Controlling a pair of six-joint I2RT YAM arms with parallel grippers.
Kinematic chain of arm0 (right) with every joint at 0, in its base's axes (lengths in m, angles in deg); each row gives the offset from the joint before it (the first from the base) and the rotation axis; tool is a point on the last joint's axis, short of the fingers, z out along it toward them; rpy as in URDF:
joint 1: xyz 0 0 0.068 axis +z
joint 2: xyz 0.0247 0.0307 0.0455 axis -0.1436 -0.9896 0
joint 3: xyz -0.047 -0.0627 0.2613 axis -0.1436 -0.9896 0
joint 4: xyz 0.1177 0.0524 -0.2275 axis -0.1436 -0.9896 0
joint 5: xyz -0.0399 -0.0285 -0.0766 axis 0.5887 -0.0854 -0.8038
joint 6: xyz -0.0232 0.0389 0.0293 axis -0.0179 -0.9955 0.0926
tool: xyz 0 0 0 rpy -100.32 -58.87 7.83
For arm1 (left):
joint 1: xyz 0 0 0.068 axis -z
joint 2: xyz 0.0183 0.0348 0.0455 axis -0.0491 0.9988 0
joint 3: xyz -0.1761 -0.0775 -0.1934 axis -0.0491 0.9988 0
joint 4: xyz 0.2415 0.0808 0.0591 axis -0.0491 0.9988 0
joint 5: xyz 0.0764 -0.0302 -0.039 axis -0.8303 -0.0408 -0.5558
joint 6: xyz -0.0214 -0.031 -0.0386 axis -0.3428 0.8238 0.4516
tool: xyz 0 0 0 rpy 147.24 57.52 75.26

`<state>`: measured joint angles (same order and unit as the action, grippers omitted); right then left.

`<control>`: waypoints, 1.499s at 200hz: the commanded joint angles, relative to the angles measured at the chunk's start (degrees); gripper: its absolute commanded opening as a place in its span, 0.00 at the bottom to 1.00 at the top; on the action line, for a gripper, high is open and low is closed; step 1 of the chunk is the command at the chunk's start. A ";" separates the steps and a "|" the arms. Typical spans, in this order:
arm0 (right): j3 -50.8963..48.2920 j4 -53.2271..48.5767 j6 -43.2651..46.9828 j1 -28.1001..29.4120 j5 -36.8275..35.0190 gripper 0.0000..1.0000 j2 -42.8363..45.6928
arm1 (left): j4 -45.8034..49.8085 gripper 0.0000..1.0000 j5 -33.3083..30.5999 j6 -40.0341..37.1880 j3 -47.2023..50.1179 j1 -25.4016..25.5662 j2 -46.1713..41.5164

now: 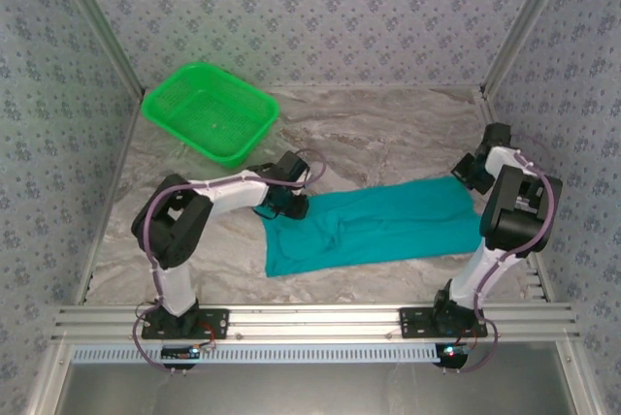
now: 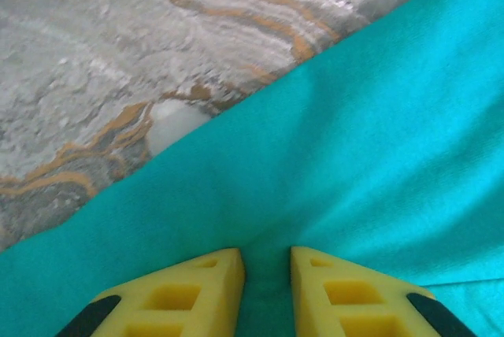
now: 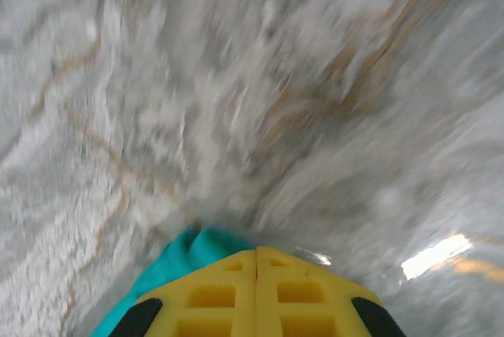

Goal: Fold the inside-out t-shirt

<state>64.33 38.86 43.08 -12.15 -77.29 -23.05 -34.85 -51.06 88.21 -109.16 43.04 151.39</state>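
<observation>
At middle right, the right gripper (image 3: 256, 253) is clamping the t-shirt (image 3: 187, 254), fully closed; left gripper (image 2: 266, 258) is sitting barely parted (hold unclear). Next: probably dragging the right corner toward the back.

left gripper (image 2: 266, 254) narrow, right gripper (image 3: 256, 252) closed

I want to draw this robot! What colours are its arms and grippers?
Both the left arm and right arm have white tubes with chunky black joints and thin purple cables looping alongside. The left gripper and right gripper have bright yellow wedge-shaped fingers with square hollows and black patches.
</observation>
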 commanded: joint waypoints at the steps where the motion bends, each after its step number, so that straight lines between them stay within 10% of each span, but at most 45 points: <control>1: 4.03 -1.92 0.96 -1.48 -1.64 0.02 -2.58 | 4.43 0.26 0.83 1.10 6.79 -1.17 0.53; 59: 3.77 -5.18 0.05 2.36 2.42 0.09 3.04 | 11.24 0.31 8.10 1.69 3.20 -0.25 -8.80; 84: 0.94 -11.53 -6.60 5.50 0.52 0.31 10.60 | 17.31 0.32 8.90 -1.66 -3.73 1.92 -11.55; 146: -20.79 -9.16 -14.82 5.65 -1.65 0.48 23.75 | 10.27 0.33 4.74 -14.86 -11.47 4.46 -1.63; 185: -20.67 -3.25 -15.69 11.14 -6.56 0.46 16.19 | 13.79 0.34 2.90 -20.30 -9.91 4.12 4.75; 232: -5.89 -1.55 -9.35 15.64 -8.07 0.34 1.86 | 21.58 0.34 7.50 -9.17 -4.45 5.35 -2.28; 300: 19.86 -3.79 2.19 23.39 4.50 0.37 -14.41 | 18.05 0.35 19.20 -0.25 3.68 9.07 -9.56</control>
<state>77.10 37.64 39.01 7.63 -78.45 -34.22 -16.36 -38.42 84.21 -106.49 50.96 143.13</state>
